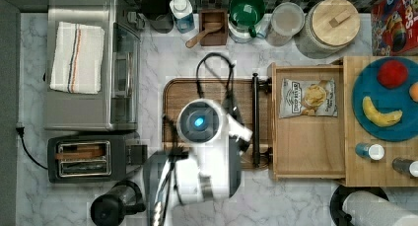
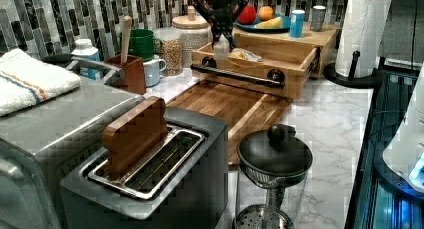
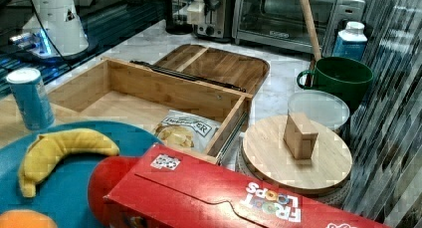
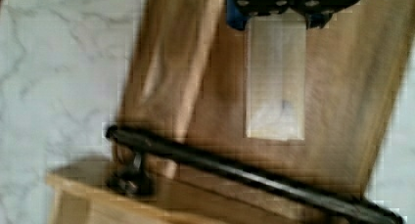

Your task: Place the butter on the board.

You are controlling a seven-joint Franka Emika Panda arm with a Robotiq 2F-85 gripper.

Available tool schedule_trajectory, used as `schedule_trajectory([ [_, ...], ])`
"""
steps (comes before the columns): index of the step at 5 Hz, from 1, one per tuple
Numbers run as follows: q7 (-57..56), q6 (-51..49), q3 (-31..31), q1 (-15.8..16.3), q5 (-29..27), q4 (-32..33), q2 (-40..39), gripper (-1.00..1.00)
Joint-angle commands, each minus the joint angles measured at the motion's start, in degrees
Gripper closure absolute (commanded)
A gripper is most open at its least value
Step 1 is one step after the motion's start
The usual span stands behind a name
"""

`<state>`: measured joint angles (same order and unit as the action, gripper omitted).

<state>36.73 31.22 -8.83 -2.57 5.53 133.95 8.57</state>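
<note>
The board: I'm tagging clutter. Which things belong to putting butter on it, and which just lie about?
Job: butter, board, pincer.
Lying about: chips bag, banana, toaster, towel, mug.

Robot arm [image 1: 207, 137] above the board [image 1: 177, 95] on a marble counter [image 1: 157, 53]; open drawer [image 1: 308, 152] holding a chip bag [image 1: 308, 98] adjoins.

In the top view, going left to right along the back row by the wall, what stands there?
Dark cup → blue-liquid bottle → wooden spoon holder → green mug → clear-lidded jar → wooden-lidded jar → cereal box.
</note>
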Motion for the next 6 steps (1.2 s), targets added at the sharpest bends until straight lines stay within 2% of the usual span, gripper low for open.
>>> schedule_trajectory([
  [1, 8.81, 9.32, -5.23, 1.47, -1.68, 8.82, 6.55, 1.0],
  [2, 11.06, 11.36, -5.86, 1.57, -3.42, 10.69, 5.52, 1.0],
  [3, 14.79, 15.09, -7.41, 1.88, -2.45, 12.6, 4.29, 1.0],
  [6, 25.27, 22.49, -11.31, 1.8, -0.26, 9.49, -5.61, 1.0],
])
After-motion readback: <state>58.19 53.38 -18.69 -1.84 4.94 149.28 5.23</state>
